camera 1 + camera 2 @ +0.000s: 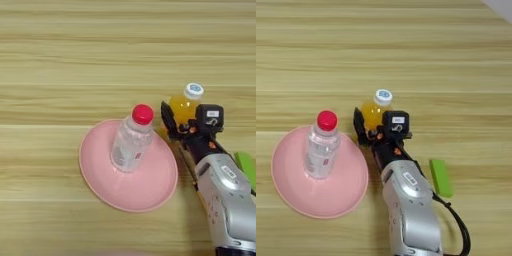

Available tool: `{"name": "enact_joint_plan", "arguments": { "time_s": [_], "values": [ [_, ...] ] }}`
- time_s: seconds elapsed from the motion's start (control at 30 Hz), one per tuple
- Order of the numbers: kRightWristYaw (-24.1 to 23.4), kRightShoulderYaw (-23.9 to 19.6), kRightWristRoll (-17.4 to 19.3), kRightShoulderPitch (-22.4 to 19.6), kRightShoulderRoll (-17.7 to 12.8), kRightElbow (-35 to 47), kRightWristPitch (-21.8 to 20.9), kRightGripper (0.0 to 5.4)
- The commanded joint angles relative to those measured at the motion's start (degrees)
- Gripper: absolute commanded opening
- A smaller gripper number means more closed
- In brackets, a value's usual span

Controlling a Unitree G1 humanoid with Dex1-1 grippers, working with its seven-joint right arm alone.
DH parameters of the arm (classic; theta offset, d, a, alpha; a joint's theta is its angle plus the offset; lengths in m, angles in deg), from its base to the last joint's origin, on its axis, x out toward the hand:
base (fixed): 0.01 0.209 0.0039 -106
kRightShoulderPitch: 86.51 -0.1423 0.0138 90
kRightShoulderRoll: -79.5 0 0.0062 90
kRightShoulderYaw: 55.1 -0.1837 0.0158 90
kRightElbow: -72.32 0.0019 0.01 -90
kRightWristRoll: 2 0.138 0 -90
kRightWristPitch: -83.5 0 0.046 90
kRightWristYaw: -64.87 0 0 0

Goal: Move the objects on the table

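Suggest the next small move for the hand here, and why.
Probably close the hand on the orange-juice bottle: its fingers already stand on either side of the bottle's lower body, while the red-capped bottle already stands upright on the pink plate.

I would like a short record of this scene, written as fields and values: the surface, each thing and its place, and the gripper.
surface: wooden table
plate: pink plate, lying flat on the table
water bottle: clear bottle with red cap, standing on the plate
juice bottle: orange bottle with white cap, upright on the table, right of the plate
green block, flat on the table, right of the arm
right gripper, its black fingers on either side of the juice bottle
screwdriver: none visible
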Motion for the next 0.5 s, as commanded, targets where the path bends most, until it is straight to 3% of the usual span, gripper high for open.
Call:
{"name": "enact_joint_plan", "arguments": {
  "time_s": [0.03, 0.5],
  "values": [
    [-0.77, -0.34, -0.51, -1.93, -0.99, 2.38, -2.92, 3.53],
    [-2.70, -4.59, -1.30, -3.41, -3.28, 1.42, -4.45, 3.52]
  ]
}}
